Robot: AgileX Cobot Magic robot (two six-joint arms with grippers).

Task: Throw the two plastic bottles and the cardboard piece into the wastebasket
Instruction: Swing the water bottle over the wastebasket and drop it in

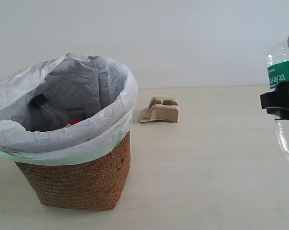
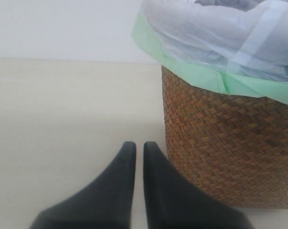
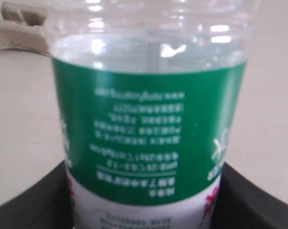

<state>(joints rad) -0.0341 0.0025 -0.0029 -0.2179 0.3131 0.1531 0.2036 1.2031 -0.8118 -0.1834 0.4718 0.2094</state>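
The brown wicker wastebasket (image 1: 82,177) stands at the left, lined with a white bag. Inside it lies the red-label bottle (image 1: 51,114), its black cap up. Behind and to the right of the basket, the tan cardboard piece (image 1: 160,110) rests on the table. At the right edge my right gripper (image 1: 281,103) is shut on the green-label bottle (image 1: 282,72), held off the table upside down with its green cap low. The label fills the right wrist view (image 3: 149,133). My left gripper (image 2: 139,148) is shut on nothing, held above the table short of the basket's woven wall (image 2: 230,143).
A pale wall runs behind the light table (image 1: 206,182). The bag's green edge (image 2: 206,78) folds over the basket rim. The left gripper does not show in the exterior view.
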